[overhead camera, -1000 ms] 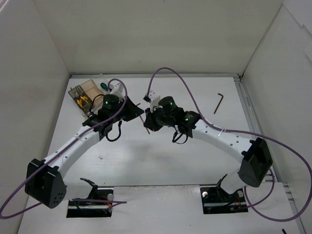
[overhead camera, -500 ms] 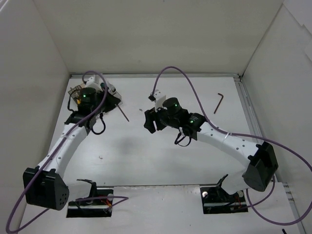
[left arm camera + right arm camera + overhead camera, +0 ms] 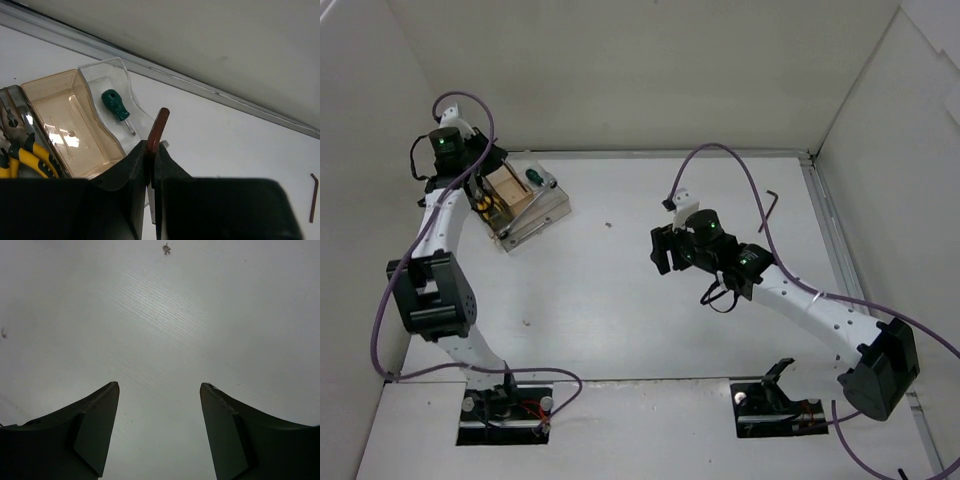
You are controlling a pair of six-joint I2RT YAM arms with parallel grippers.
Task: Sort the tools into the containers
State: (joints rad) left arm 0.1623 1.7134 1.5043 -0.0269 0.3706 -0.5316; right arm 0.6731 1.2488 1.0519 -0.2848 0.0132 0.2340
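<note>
The containers, a clear divided tray point(image 3: 545, 207), stand at the back left. Yellow-handled pliers point(image 3: 486, 205) lie in its left part and a green-handled screwdriver point(image 3: 533, 177) lies in a clear compartment point(image 3: 107, 80) beside an empty tan one point(image 3: 55, 125). My left gripper point(image 3: 151, 146) hovers at the tray's left end point(image 3: 472, 178), shut on a slim wrench point(image 3: 159, 125) that sticks up out of the jaws. A dark hex key point(image 3: 771, 205) lies on the table at the right. My right gripper point(image 3: 663, 250) is open over bare table mid-right, nothing between its fingers point(image 3: 100, 415).
White walls close in the table on the left, back and right. Purple cables point(image 3: 720, 155) loop above both arms. A small dark speck point(image 3: 607, 225) lies on the table between the tray and the right gripper.
The slim wrench passed from the right gripper to the left. The left arm swung back-left to the tray with it. The right gripper opened and drew back to the right.
</note>
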